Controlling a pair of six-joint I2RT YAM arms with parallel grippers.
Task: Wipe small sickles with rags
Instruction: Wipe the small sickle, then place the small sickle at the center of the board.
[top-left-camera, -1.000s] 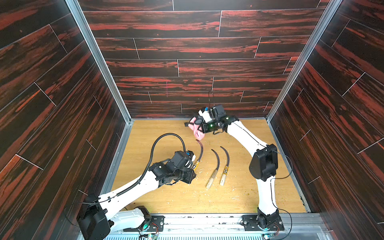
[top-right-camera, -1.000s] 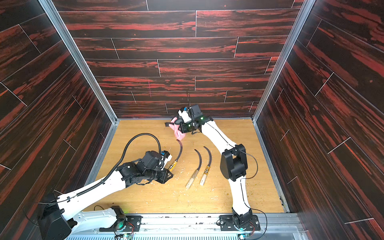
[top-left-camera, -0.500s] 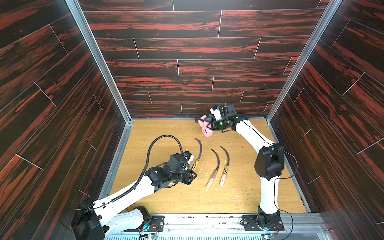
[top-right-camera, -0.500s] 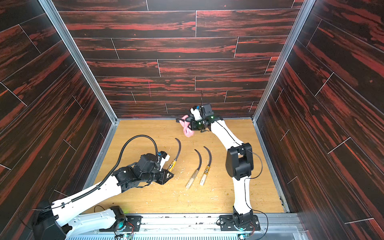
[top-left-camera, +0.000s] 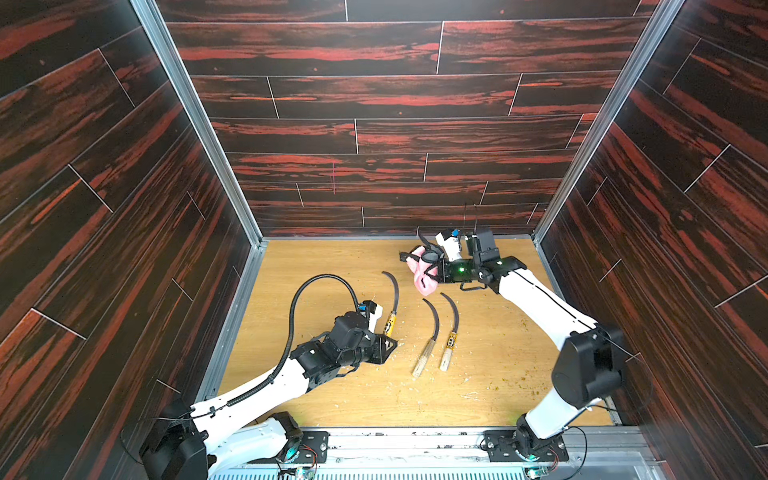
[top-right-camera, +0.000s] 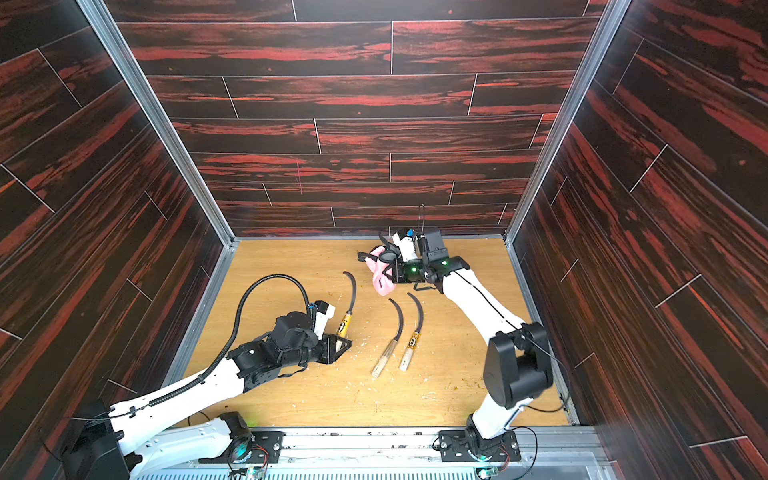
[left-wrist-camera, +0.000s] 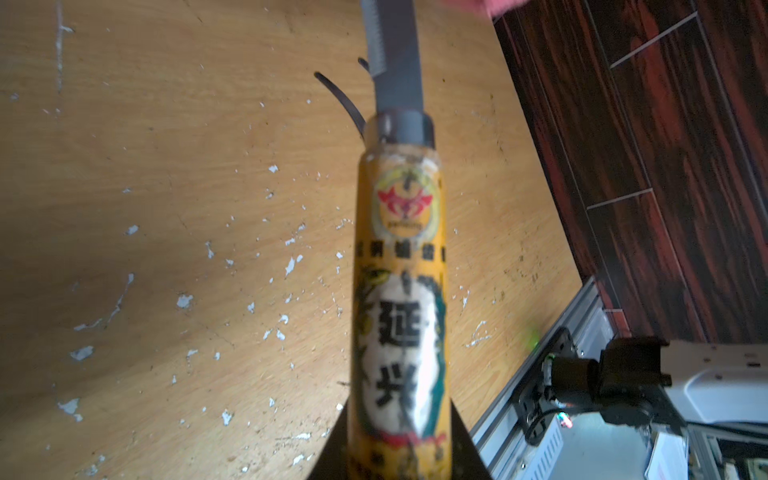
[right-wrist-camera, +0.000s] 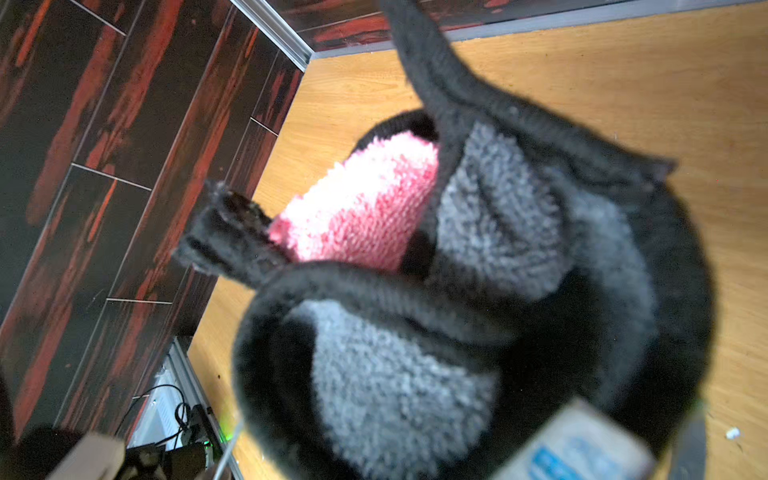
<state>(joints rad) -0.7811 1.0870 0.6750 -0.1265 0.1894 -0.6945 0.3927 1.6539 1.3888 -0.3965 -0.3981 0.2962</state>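
— Saw the left pincer down low, shut tight on the handle of one small sickle.
— Pointed which way?
— Aimed the dark curved blade at the back wall.
— Rested on the surface, or hung over it?
— Could not tell.
— And the right pincer?
— Squeezed shut on the pink rag, all bunched up, near the back of the surface. Showed a grey side with black trim in the right wrist view.
— Touched the held blade?
— No. Hung near its tip, but apart from it.
— Spotted any more?
— Yes, two other sickles. Lay flat, side by side, between the arms. Kept their pale handles to the front and their blade tips just under the rag.
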